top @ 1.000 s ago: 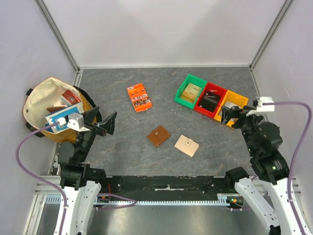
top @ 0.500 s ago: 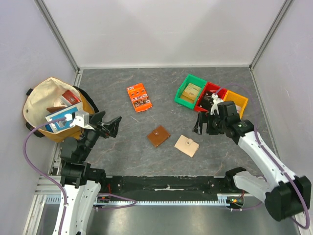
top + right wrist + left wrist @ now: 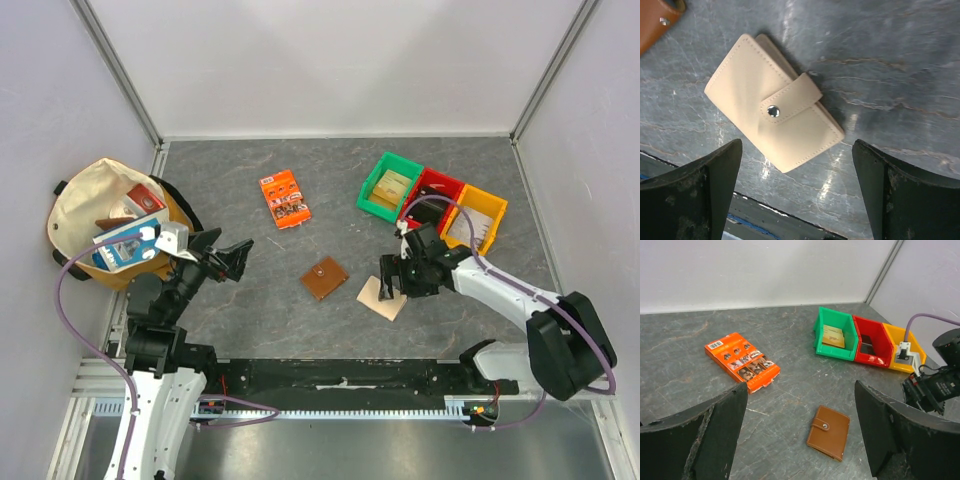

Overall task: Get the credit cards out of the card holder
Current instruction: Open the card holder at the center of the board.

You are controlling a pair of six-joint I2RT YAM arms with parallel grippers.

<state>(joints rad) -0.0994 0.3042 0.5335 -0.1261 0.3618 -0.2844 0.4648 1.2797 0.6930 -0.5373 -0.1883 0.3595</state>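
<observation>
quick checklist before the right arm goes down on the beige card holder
1. The right gripper is open: ok.
2. It hangs over the card holder, not the brown wallet: ok.
3. The snap tab is undone: not ok, it looks fastened.
4. The credit cards are inside: cannot tell, the holder is folded shut.
5. The left gripper is open and holds nothing: ok.

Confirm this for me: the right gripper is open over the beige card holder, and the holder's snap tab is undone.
One detail is wrong. The snap tab is fastened, not undone: the right wrist view shows it lying flat across the closed card holder, snap in place. The rest stands: the right gripper is open over the beige holder.
</observation>
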